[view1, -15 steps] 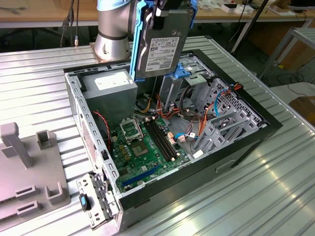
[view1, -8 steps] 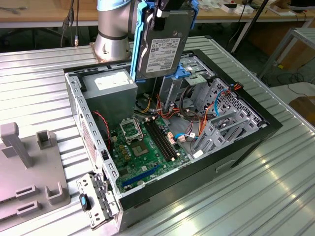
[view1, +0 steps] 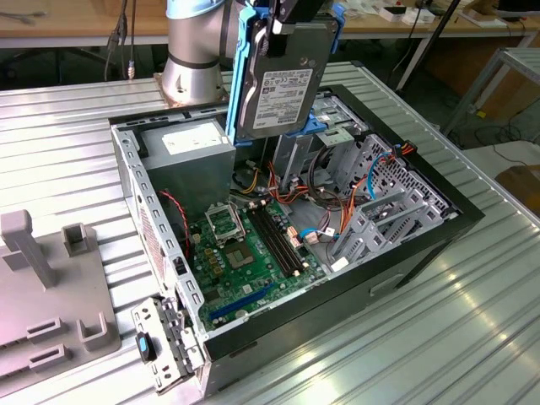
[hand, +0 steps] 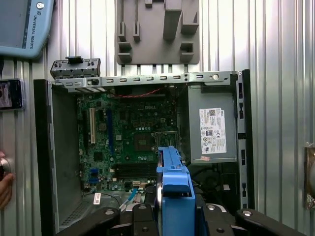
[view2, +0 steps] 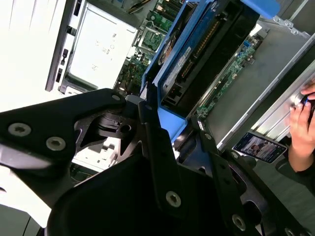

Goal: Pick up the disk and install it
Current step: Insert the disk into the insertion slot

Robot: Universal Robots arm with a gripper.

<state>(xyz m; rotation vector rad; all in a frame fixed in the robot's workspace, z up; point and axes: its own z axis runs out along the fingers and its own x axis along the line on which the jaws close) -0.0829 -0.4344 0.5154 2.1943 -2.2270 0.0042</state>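
Exterior view: the disk (view1: 278, 84) hangs upright, long axis near vertical, directly beneath the gripper (view1: 291, 15). The jaws appear clamped on its broad faces. It is held over the open computer case (view1: 460, 209), just above the drive cage (view1: 342, 118).

Robotics lab, ribbed metal table (view1: 405, 337), wooden workbenches (view1: 59, 29)

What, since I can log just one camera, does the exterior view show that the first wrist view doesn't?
Exterior view: the disk label-side on, held upright above the case, and the arm's base. First wrist view: a pendant, a hand, and the disk edge-on from above. Both: the motherboard, power supply and grey fixture plate.
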